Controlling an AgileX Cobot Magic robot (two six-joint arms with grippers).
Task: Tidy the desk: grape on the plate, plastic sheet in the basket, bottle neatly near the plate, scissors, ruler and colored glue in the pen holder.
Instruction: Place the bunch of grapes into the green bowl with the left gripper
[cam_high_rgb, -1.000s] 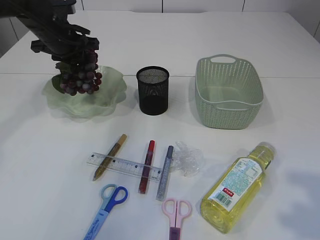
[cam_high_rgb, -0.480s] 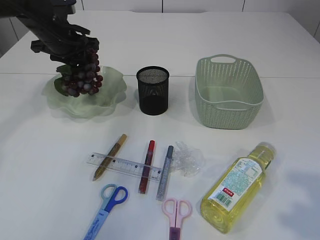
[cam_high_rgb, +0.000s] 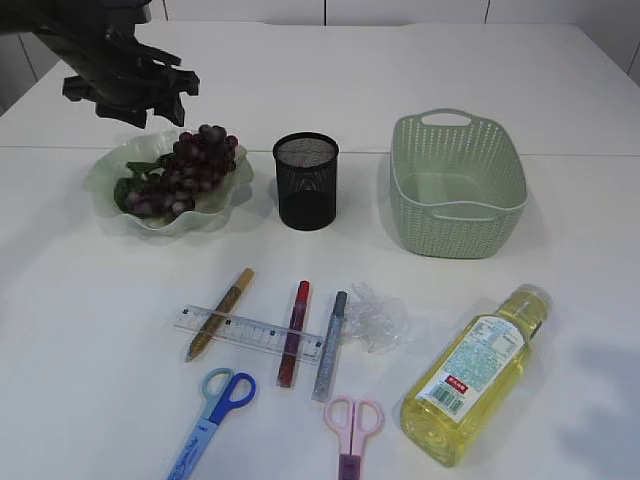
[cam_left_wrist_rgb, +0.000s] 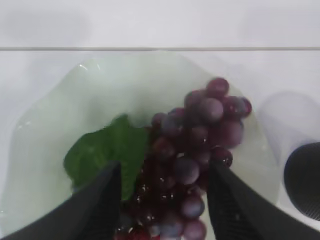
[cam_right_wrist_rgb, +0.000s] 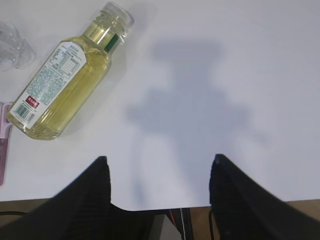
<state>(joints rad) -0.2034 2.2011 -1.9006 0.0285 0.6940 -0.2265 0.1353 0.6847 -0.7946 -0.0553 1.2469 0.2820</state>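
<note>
Grape (cam_high_rgb: 178, 173): lies on its side in the green plate (cam_high_rgb: 108, 170), far left of the table, leaf toward the left.
Left gripper (cam_high_rgb: 135, 88): hangs above the plate's far edge, fingers spread, clear of the bunch, nothing held.
Right gripper (cam_right_wrist_rgb: 159, 187): fingers apart over bare table, empty; bottle (cam_right_wrist_rgb: 65, 76) lies to its left.

Bright even light, soft shadows, left wrist view blurry
</note>
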